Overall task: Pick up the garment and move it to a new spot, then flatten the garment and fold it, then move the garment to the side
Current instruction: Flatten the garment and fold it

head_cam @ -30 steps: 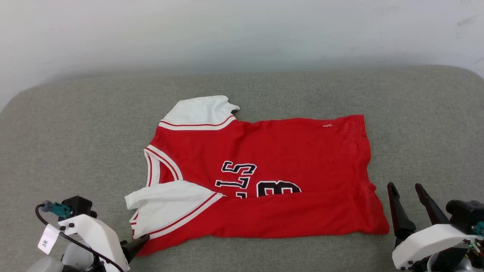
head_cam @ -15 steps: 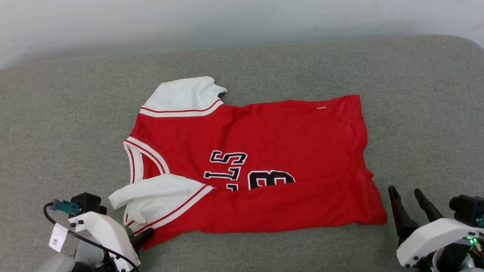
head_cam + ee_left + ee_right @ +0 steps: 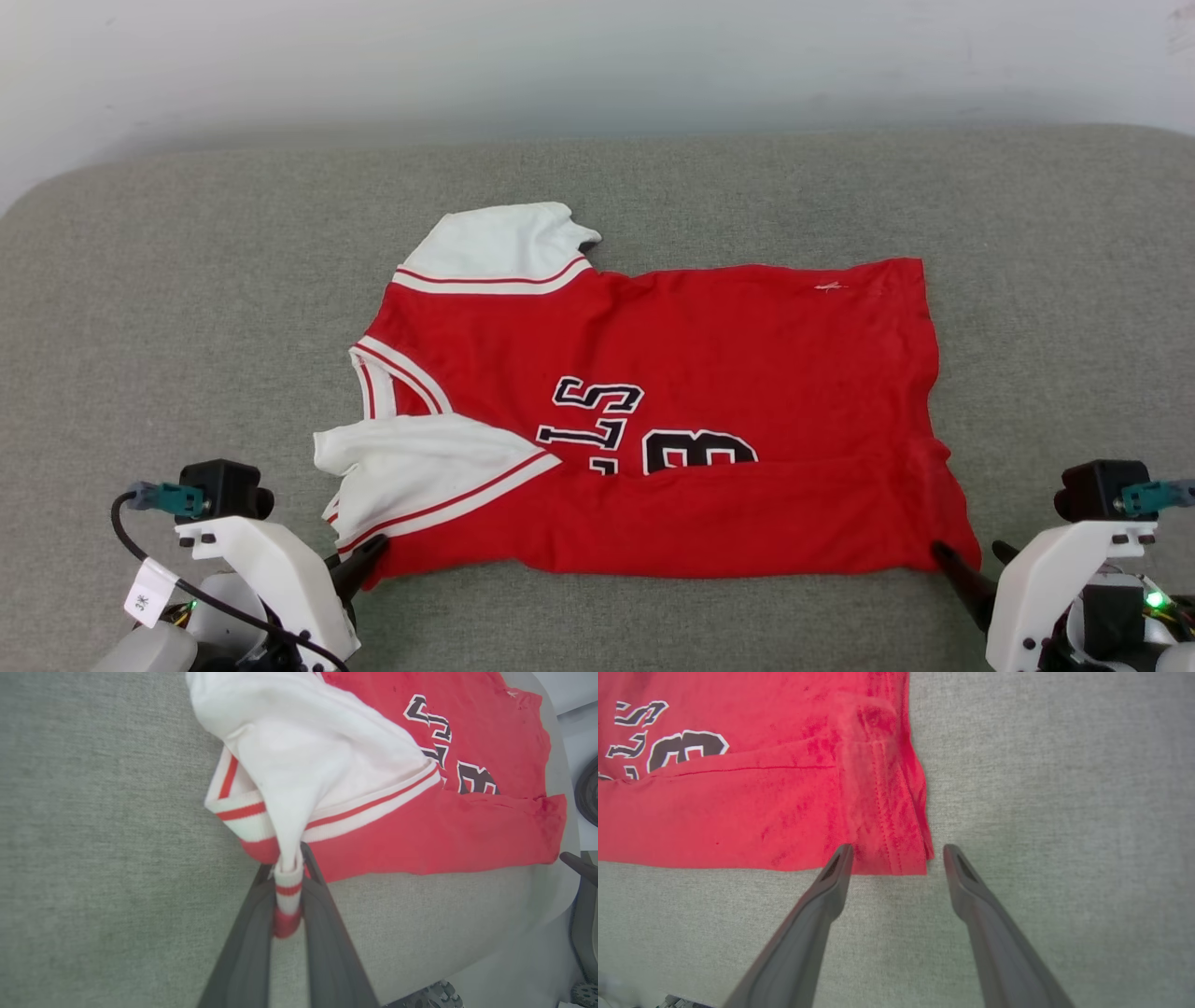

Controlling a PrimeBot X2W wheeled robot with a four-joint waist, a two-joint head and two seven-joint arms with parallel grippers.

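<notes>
Grey fabric counter (image 3: 187, 280); white wall (image 3: 597, 56) along frame top. Quantity: one garment (image 3: 700, 355), one left gripper (image 3: 285, 863) clamping its sleeve cuff, one right gripper (image 3: 897, 848) spread wide at the hem corner.

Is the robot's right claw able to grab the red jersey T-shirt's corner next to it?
Probably yes. The right gripper is open, and the near hem corner of the red jersey T-shirt lies between its fingertips on the grey cushion, nothing blocking.

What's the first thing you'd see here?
A bright red jersey T-shirt with white sleeves and black letters lies spread on the grey fabric cushion. The robot's left hand pinches its striped sleeve edge, and the open right hand is at the near hem corner.
</notes>
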